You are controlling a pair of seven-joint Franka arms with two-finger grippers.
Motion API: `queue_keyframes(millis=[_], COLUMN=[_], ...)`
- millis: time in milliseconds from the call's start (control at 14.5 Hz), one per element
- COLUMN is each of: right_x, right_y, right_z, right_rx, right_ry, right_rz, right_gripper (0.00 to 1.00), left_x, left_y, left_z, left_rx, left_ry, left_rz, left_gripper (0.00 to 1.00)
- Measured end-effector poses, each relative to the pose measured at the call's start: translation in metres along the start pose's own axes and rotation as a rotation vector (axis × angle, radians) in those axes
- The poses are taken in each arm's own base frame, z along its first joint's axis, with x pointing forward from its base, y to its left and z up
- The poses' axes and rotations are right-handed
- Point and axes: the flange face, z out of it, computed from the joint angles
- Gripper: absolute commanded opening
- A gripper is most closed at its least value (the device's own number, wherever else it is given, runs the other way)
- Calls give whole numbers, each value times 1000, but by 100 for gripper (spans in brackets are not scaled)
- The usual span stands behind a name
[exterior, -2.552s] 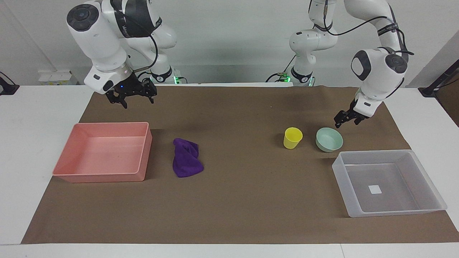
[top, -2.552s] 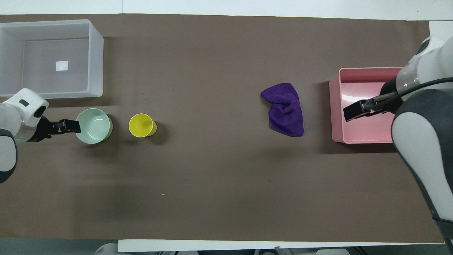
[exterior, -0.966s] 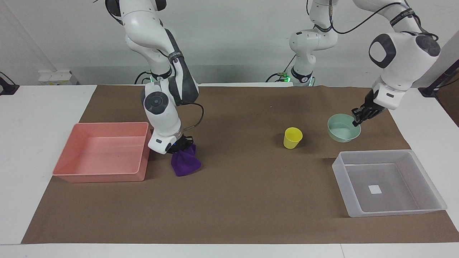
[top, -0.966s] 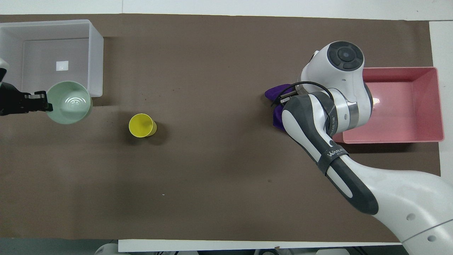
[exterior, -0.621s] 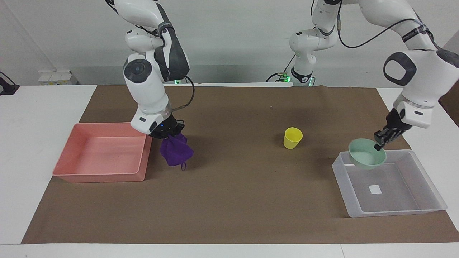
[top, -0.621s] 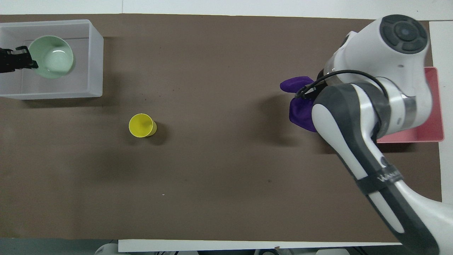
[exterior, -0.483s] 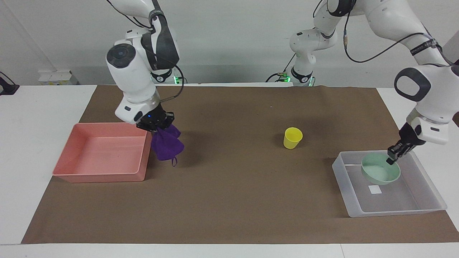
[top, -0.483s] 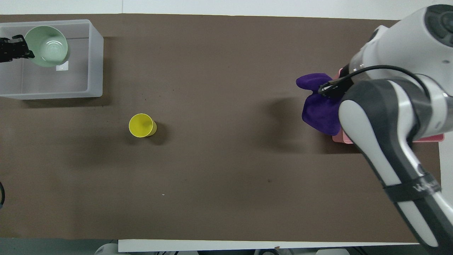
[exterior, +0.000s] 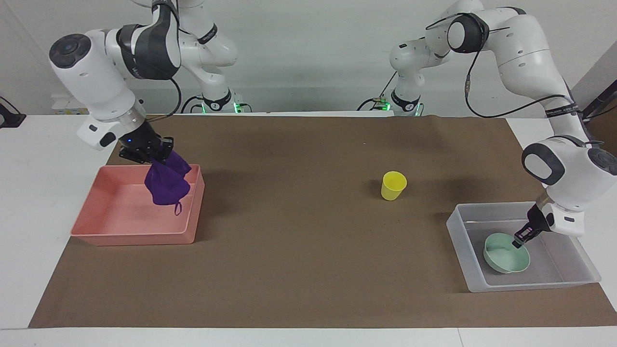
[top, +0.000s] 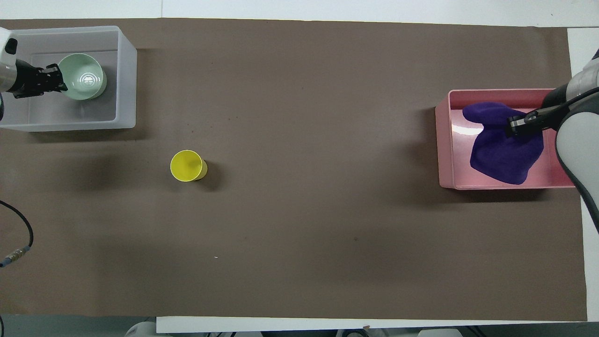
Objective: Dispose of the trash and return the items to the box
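Note:
My right gripper [exterior: 149,154] is shut on the deep-purple rag [exterior: 166,185] and holds it hanging over the pink tray [exterior: 130,236]. In the overhead view the rag [top: 500,154] covers part of the tray's inside [top: 442,140], under the right gripper [top: 514,125]. My left gripper [exterior: 519,241] is shut on the rim of the mint-green bowl [exterior: 503,255], low inside the translucent tub [exterior: 462,250]. The bowl [top: 86,82] hides the tub's white square. The yellow cup [exterior: 393,185] stands upright on the mat, nearer to the robots than the tub [top: 126,70].
A brown mat [exterior: 308,270] covers most of the white table. The pink tray sits at the right arm's end and the tub at the left arm's end. The left arm's cable [top: 18,243] loops low over the mat's near corner.
The right gripper carried the rag sideways from beside the tray to over its inside. The left gripper lowered the bowl deeper into the tub, farther from the robots.

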Motion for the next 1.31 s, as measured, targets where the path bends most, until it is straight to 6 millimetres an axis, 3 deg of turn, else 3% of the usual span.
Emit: queue_keyframes(millis=[138, 276, 345, 483, 621, 690, 828, 966, 1034, 1103, 1172, 1241, 1310], right_x=[-4, -6, -6, -1, 3, 4, 7, 14, 17, 18, 18, 17, 14], right_y=[12, 18, 20, 22, 21, 18, 11, -4, -16, -28, -39, -48, -54], right_z=[34, 70, 84, 104, 116, 117, 114, 103, 95, 87, 79, 72, 66], right_rx=[1, 2, 4, 2, 3, 3, 0, -4, -7, -9, -12, -12, -11], right_ry=[-1, -9, -15, -17, -21, -23, -17, -1, 5, 13, 18, 13, 4], right_rz=[22, 34, 37, 38, 33, 28, 14, -15, -35, -55, -73, -87, -95], right_gripper=[0, 3, 10, 43, 68, 75, 87, 98, 99, 99, 99, 99, 99], left_x=[0, -4, -11, -39, -92, -123, -187, -242, -264, -281, -293, -302, -307], left_y=[6, 15, 23, 56, 107, 130, 166, 187, 190, 188, 183, 178, 173], left_z=[-11, -47, -71, -119, -147, -151, -138, -111, -96, -82, -68, -56, -45], left_rx=[-6, -13, -14, -11, 4, 13, 37, 45, 42, 39, 35, 29, 23], left_ry=[12, 10, -10, -86, -187, -225, -282, -274, -258, -245, -230, -211, -194], left_rz=[-21, -18, -3, 54, 145, 190, 251, 268, 273, 277, 279, 279, 276], left_gripper=[100, 100, 100, 100, 100, 100, 100, 100, 99, 76, 11, 1, 0])
